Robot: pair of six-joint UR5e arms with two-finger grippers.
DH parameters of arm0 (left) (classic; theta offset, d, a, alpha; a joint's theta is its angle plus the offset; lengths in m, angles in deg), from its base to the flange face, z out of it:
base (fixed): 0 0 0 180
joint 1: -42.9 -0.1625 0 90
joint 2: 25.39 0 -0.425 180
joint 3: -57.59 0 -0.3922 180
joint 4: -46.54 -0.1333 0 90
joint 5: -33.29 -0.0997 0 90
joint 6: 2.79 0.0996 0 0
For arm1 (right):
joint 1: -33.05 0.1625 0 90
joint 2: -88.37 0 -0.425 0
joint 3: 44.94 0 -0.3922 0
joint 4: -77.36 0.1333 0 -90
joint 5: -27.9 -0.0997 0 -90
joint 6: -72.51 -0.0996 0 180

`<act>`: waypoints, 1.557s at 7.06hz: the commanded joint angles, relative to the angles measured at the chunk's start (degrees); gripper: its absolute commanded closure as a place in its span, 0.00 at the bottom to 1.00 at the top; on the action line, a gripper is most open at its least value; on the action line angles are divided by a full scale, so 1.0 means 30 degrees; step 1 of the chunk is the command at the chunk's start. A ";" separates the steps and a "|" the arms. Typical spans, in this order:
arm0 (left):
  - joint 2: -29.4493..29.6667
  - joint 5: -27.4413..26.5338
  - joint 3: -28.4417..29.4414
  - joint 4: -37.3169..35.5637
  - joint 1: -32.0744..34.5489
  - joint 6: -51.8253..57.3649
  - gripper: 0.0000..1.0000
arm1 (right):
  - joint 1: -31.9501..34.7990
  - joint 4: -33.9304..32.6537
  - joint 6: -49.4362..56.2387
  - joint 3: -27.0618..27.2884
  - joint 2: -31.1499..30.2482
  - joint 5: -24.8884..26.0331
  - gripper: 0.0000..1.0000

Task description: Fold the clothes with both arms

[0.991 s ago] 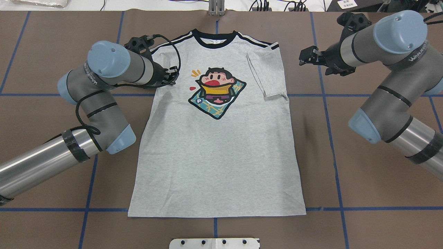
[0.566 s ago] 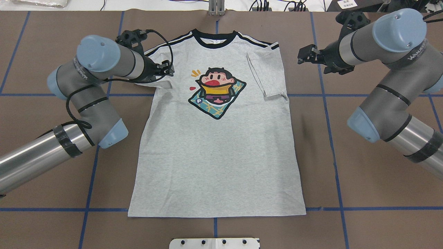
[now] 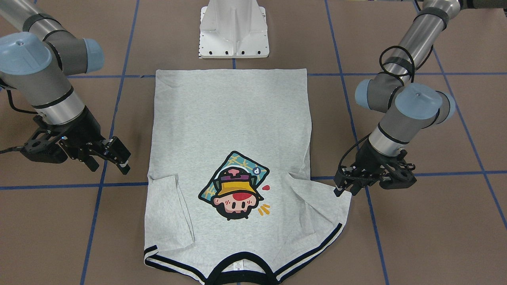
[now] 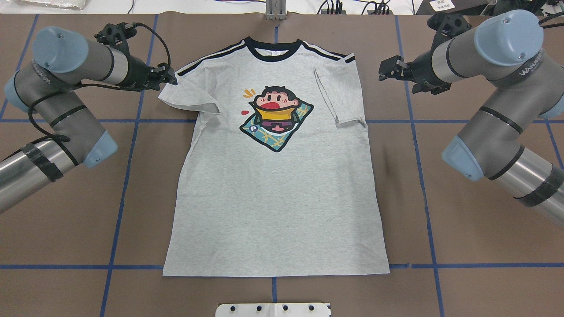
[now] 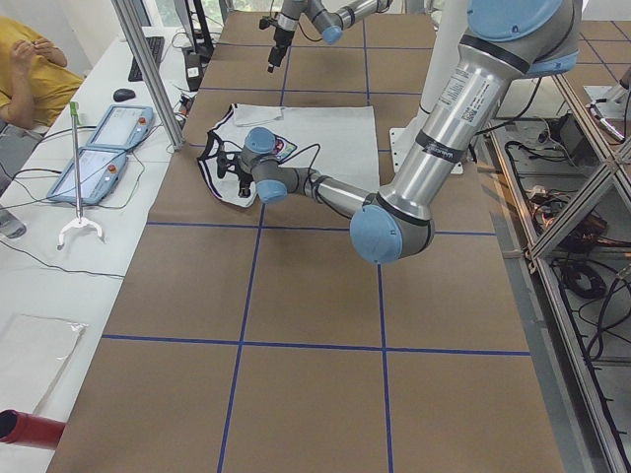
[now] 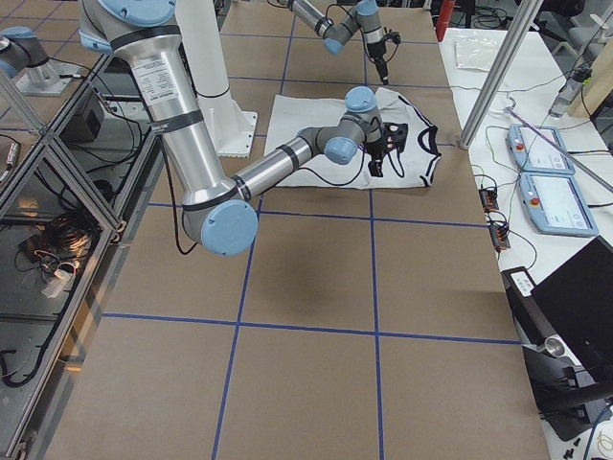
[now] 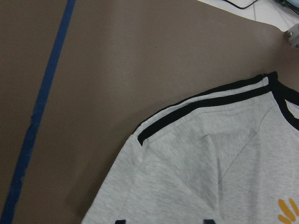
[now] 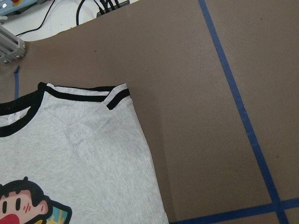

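The light heather-grey short-sleeved T-shirt (image 4: pixel 273 198) has a black collar (image 4: pixel 273 47), black-and-white shoulder stripes (image 4: pixel 207 59) and a yellow, red and teal cartoon print (image 4: pixel 276 118). The brown worktop (image 4: pixel 440 220) carries a blue tape grid.

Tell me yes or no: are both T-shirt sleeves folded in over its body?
No. Only the sleeve on the robot's right lies folded onto the T-shirt; the left sleeve spreads outward.

— What does the table (image 4: pixel 440 198) carry?
— It is brown, with blue tape lines (image 4: pixel 66 267) making a grid. One grey T-shirt (image 4: pixel 273 211) lies flat in the middle, print up, collar toward 12 o'clock, hem toward 6 o'clock.
— And the sleeves?
— The one at 3 o'clock is folded onto the body. The one at 10 o'clock spreads on the table. A white base block (image 4: pixel 273 309) stands at 6 o'clock.
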 commanded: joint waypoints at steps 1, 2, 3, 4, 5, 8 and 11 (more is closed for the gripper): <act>-0.0189 0.1323 0.0998 0.1730 0.0052 -0.1448 0.40 | 0.0009 -0.0014 0.0000 0.0023 0.0030 0.0000 0.00; -0.0480 0.1325 0.1439 0.2259 -0.0006 -0.1801 0.40 | 0.0009 -0.0015 0.0000 0.0052 0.0030 0.0000 0.00; -0.0628 0.1325 0.1704 0.2265 -0.0007 -0.1804 0.40 | 0.0009 -0.0015 0.0000 0.0082 0.0059 0.0000 0.00; -0.0600 0.1325 0.1968 0.2265 -0.0036 -0.1833 0.40 | 0.0009 -0.0015 0.0000 0.0140 0.0059 0.0000 0.00; -0.0571 0.1325 0.1970 0.2265 -0.0065 -0.1834 0.40 | 0.0009 -0.0015 0.0000 0.0140 0.0030 0.0000 0.00; -0.0279 0.1325 0.2409 0.2439 -0.0095 -0.1804 0.45 | 0.0038 -0.0044 -0.0029 0.0316 -0.0086 0.0000 0.00; -0.0014 0.1325 0.3579 0.4165 -0.0095 -0.1804 0.68 | 0.0038 -0.0044 -0.0029 0.0316 -0.0117 0.0000 0.00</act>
